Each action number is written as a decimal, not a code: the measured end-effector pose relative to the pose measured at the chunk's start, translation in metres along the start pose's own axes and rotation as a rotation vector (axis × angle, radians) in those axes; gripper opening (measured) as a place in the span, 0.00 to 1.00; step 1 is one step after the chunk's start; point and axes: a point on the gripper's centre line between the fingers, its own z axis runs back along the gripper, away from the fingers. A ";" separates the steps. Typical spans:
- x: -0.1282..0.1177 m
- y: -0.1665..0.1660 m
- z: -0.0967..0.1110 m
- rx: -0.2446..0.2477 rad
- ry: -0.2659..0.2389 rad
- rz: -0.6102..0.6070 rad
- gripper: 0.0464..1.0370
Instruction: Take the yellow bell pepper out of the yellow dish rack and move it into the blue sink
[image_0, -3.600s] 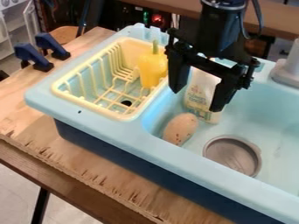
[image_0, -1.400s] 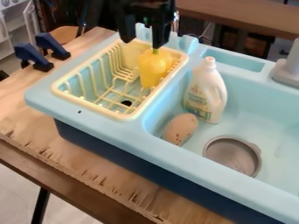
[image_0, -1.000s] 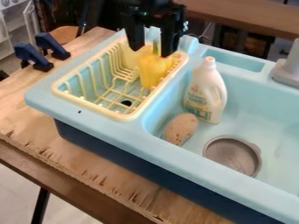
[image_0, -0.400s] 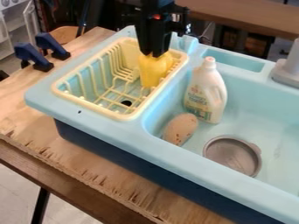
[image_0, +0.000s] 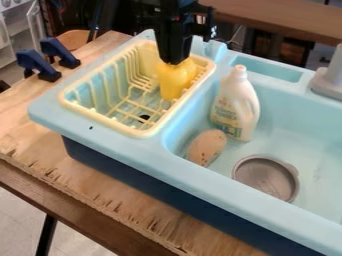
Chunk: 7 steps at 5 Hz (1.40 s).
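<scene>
The jaws (image_0: 175, 61) are clamped on the yellow pepper's top. The yellow pepper (image_0: 175, 82) is in the dish rack (image_0: 100, 117), left of the white bottle (image_0: 235, 106).

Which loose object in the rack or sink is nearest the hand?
The yellow bell pepper, upright in the dish rack. The hand is closed on its top; the white bottle, brown oval object and metal dish are in the basin.

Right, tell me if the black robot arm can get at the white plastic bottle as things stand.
Probably not right now: its black gripper looks closed on the yellow toy pepper in the pale yellow rack. Otherwise the way seems free, as the bottle stands upright with nothing over it.
</scene>
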 end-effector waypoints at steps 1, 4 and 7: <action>-0.008 -0.004 0.021 0.016 -0.040 0.006 0.10; -0.030 -0.051 0.071 0.054 -0.137 -0.104 0.09; -0.051 -0.147 0.074 -0.131 -0.054 -0.432 0.09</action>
